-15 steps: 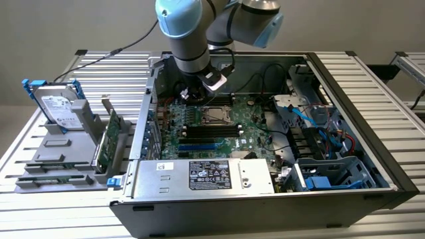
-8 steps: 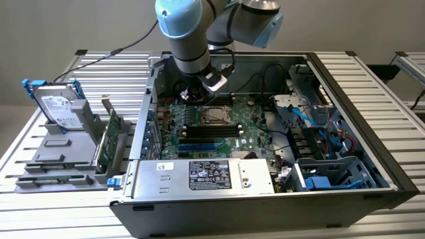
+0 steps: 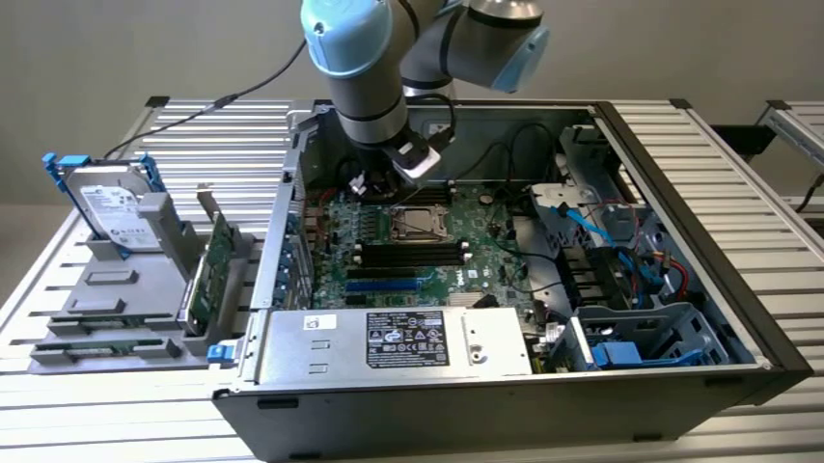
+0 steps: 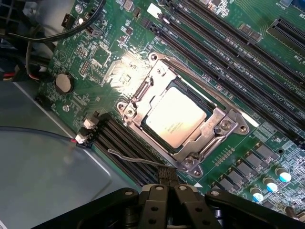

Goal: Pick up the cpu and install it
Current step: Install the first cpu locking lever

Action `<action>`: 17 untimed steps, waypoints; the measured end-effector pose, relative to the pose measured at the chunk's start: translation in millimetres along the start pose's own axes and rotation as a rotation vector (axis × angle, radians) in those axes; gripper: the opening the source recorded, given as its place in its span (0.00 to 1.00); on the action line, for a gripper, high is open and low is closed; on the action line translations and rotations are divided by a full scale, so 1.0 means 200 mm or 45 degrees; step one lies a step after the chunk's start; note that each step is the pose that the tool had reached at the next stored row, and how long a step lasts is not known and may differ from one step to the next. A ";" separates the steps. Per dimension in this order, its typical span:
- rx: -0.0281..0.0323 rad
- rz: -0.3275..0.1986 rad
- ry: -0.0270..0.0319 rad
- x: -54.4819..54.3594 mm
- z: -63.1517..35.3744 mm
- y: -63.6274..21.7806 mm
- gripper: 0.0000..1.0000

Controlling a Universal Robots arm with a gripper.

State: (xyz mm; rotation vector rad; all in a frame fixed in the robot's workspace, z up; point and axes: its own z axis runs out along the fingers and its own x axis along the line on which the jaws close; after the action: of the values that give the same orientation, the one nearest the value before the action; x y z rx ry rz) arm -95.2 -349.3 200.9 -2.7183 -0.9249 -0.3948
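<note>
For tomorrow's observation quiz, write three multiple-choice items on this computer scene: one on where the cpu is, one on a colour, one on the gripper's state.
1. Where is the cpu? A in the motherboard socket; B on the grey rack; C outside the case.
2. The bracket on the hard drive is: A red; B blue; C yellow.
3. The gripper is: A shut; B wide open; C clamped on the hard drive.
Answers: 1 A, its silver top lies inside the metal frame; 2 B, blue edges flank the drive; 3 A, its tips meet.
</note>
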 end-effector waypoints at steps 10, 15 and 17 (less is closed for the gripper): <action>0.0000 0.000 0.0000 0.01 0.017 0.015 0.11; 0.0000 0.000 0.0000 0.03 0.025 0.023 0.11; 0.0000 0.000 0.0000 0.03 0.027 0.025 0.11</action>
State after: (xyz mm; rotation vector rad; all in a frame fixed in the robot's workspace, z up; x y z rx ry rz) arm -86.7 -348.1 197.0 -2.7183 -0.9249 -0.3947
